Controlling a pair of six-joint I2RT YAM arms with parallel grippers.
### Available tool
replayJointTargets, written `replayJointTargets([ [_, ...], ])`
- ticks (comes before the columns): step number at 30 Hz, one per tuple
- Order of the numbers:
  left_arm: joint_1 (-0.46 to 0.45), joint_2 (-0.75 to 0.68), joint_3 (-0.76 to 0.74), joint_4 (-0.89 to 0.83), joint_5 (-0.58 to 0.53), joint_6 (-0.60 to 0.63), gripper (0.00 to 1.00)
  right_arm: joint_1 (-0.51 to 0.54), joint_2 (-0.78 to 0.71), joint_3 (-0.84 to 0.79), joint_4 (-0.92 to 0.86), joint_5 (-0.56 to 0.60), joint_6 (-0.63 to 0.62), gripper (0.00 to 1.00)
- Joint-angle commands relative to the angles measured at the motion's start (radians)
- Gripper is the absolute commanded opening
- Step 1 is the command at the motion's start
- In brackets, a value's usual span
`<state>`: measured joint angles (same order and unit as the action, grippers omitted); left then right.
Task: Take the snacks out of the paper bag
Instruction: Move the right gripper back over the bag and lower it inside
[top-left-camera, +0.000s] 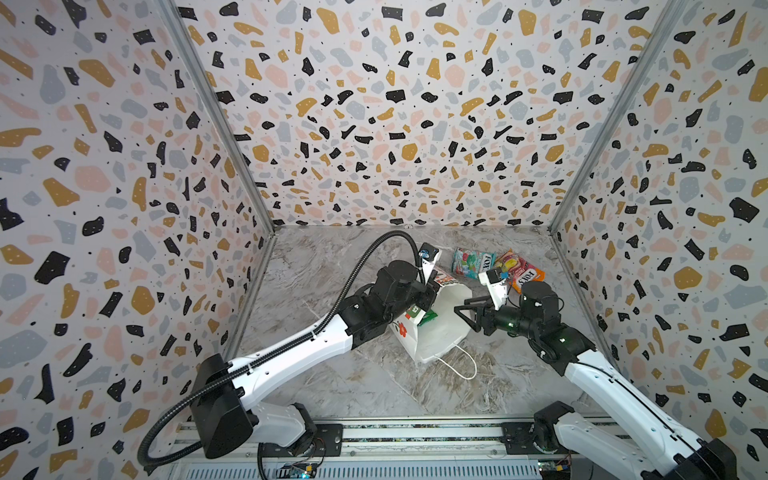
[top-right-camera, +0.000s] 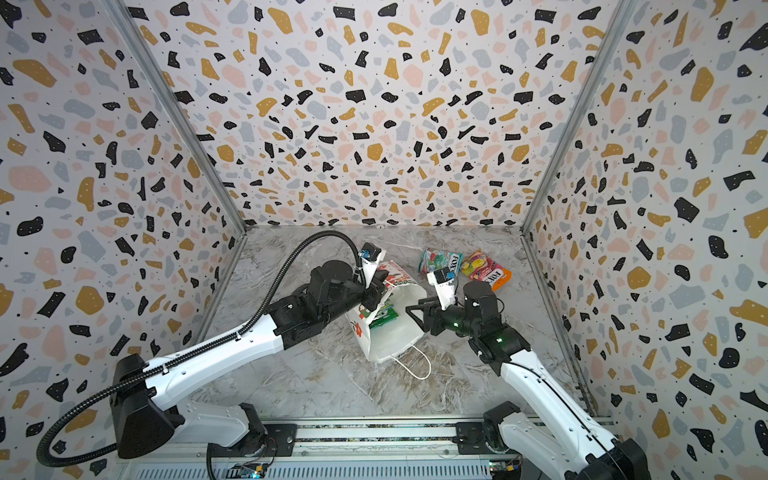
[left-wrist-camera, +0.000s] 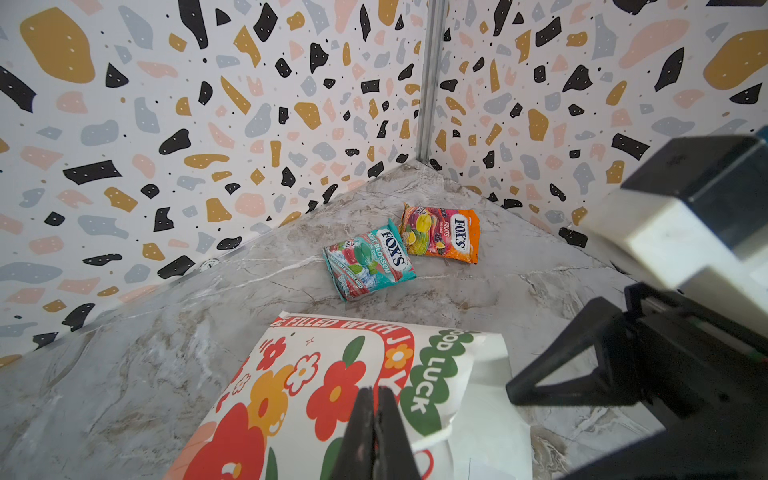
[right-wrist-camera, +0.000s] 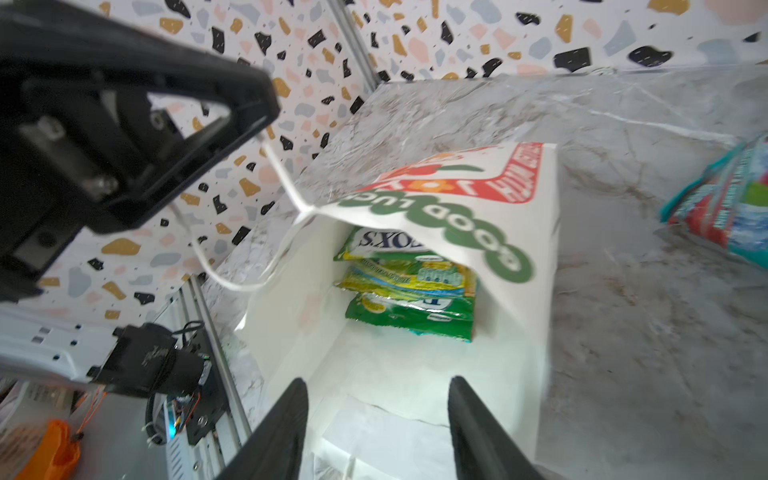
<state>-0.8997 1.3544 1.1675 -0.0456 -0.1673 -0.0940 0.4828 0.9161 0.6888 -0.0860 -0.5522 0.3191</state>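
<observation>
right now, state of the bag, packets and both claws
paper bag, on its side, mouth open
green FOX'S packets, inside the bag
teal FOX'S packet, out on table
orange FOX'S packet, out on table
left claw, shut on bag's cord handle
right claw, open, empty, at bag's mouth

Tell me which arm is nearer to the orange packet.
Right. The right arm is just beside the orange packet, the right claw open at the paper bag's mouth. The left arm is across the bag, the left claw shut on its handle.
</observation>
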Motion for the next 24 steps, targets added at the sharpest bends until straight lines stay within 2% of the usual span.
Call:
replayJointTargets([
  [1, -0.003, -0.015, 0.0, 0.03, -0.027, -0.003, 0.0, 0.066, 0.007, 0.025, -0.028, 0.038, -0.031, 0.55],
  [9, -0.004, -0.016, 0.001, 0.032, -0.029, -0.004, 0.0, 0.18, 0.079, 0.009, -0.002, 0.111, -0.028, 0.49],
  [24, -0.003, -0.012, -0.002, 0.033, -0.03, -0.008, 0.0, 0.3, 0.269, -0.031, 0.201, 0.252, 0.112, 0.41],
])
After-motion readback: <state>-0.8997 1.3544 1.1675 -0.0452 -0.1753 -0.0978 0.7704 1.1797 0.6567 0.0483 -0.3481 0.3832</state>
